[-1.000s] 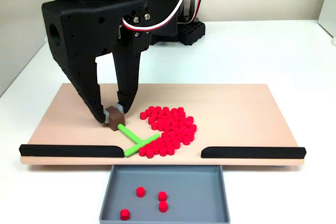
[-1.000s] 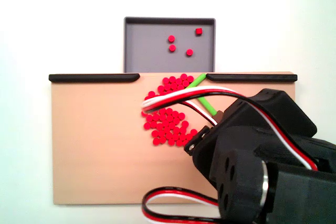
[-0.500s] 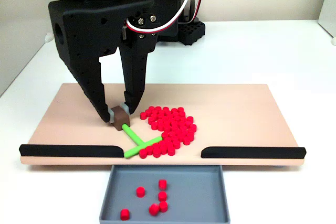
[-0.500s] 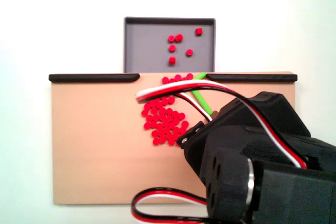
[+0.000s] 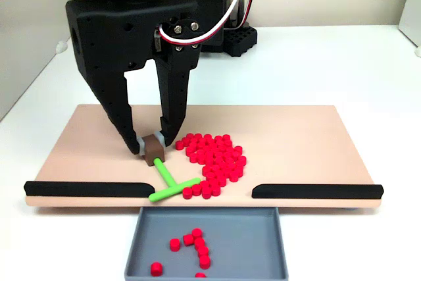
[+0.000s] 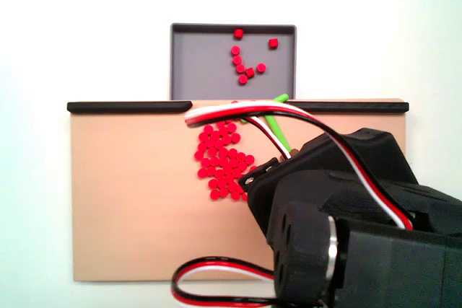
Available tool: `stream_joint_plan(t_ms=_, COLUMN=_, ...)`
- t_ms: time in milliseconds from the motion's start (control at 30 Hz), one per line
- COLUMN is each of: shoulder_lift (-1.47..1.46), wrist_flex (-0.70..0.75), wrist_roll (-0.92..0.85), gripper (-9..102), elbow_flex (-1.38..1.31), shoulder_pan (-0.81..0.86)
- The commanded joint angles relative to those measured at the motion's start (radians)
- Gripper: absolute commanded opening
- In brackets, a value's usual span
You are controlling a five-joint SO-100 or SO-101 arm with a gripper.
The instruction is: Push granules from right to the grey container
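A pile of red granules (image 5: 214, 160) (image 6: 222, 164) lies on the beige board, and several more rest in the grey container (image 5: 263, 245) (image 6: 198, 63) at the board's open gap. My black gripper (image 5: 152, 147) stands just left of the pile in a fixed view, shut on a small brown block that carries the green T-shaped stick (image 5: 170, 181) (image 6: 276, 122). The stick's crossbar lies at the board's edge beside the pile's front. In the other fixed view my arm hides the gripper's fingers.
Two black strips (image 5: 85, 188) (image 5: 317, 191) line the board's edge (image 5: 316, 116) on either side of the gap above the container. Red, white and black cables (image 6: 238, 113) arch over the pile. White table surrounds the board.
The gripper and green stick moved toward the container side. Several granules dropped off the edge into the grey container, which now holds more.
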Motion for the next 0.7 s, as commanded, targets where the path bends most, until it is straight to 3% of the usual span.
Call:
stream_joint_plan(t_ms=0, shoulder_lift=0.017, wrist_flex=0.006, wrist_roll=0.029, gripper=0, elbow_flex=-0.032, shoulder_pan=-0.008)
stream_joint_plan(t_ms=433, shoulder_lift=-0.029, wrist_flex=0.006, wrist_roll=0.204, gripper=0, elbow_flex=-0.095, shoulder_pan=-0.057)
stream_joint_plan(t_ms=667, shoulder_lift=-0.023, wrist_flex=0.017, wrist_roll=0.216, gripper=0, elbow_flex=-0.132, shoulder_pan=-0.058)
